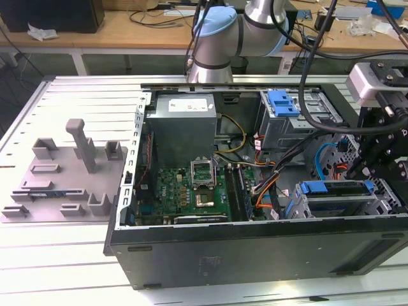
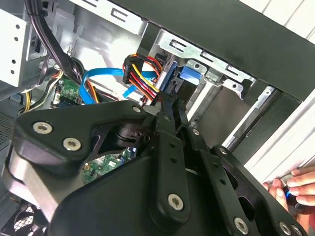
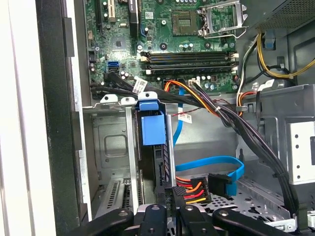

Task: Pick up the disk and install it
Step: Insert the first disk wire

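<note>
One open computer case [image 1: 255, 255] lies on its side on the slatted table [image 1: 64, 274]; we see the motherboard [image 1: 191, 191] flat on its floor and the grey power supply [image 1: 185, 124] beyond it. Two drive cages sit toward the exterior view's right. The far cage [image 1: 315, 115] holds a blue carrier [image 1: 284, 102]; the near cage [image 1: 390, 194] holds the disk [image 1: 336, 189], standing on edge in its slot with the blue frame uppermost.

In the first wrist view we look along that disk [image 3: 151, 129]; the blue tab is at the far end and the grey cage metal is just beside it. The gripper [image 3: 177, 197] is at the disk's near end, inside the case; its fingers look pressed together with almost no gap. We cannot tell whether the tips touch the disk's end or stop just short, nor whether they nip the carrier edge.

The power connector [image 3: 189, 189] with red, yellow and black wires sits just beside the tips; the blue data cable [image 3: 211, 161] loops past it to a black plug; we cannot tell whether either is seated in the disk.

The grey slotted fixture [image 1: 64, 182] lies on the table at the exterior view's left of the case, well apart from the disk. In the second wrist view a person's hand [image 2: 294, 189] shows outside the case wall.
</note>
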`<action>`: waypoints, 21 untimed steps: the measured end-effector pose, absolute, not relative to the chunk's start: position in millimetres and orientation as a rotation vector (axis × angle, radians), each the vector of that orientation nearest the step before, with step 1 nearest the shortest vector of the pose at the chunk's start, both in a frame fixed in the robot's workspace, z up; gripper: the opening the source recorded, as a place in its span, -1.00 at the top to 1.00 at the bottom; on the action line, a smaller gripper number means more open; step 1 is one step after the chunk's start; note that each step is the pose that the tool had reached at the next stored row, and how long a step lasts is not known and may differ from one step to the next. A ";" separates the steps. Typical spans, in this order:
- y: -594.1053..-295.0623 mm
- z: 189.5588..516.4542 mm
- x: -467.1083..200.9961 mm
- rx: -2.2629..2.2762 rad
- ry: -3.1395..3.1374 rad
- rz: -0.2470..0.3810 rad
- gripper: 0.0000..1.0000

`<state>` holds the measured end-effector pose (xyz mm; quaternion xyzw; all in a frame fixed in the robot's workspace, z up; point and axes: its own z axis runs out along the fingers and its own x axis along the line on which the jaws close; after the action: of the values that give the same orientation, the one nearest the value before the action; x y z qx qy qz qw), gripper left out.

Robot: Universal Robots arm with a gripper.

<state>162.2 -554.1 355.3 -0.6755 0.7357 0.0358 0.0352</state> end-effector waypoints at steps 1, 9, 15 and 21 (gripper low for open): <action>-554.1 355.3 162.2 -2.076 2.261 0.110 0.66; -554.0 355.3 162.2 -2.078 2.258 0.111 0.66; -552.6 355.3 162.3 -2.094 2.245 0.111 0.66; -552.5 355.3 162.6 -2.124 2.218 0.112 0.66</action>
<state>162.6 -552.5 355.3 -0.6907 0.7214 0.0366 0.0345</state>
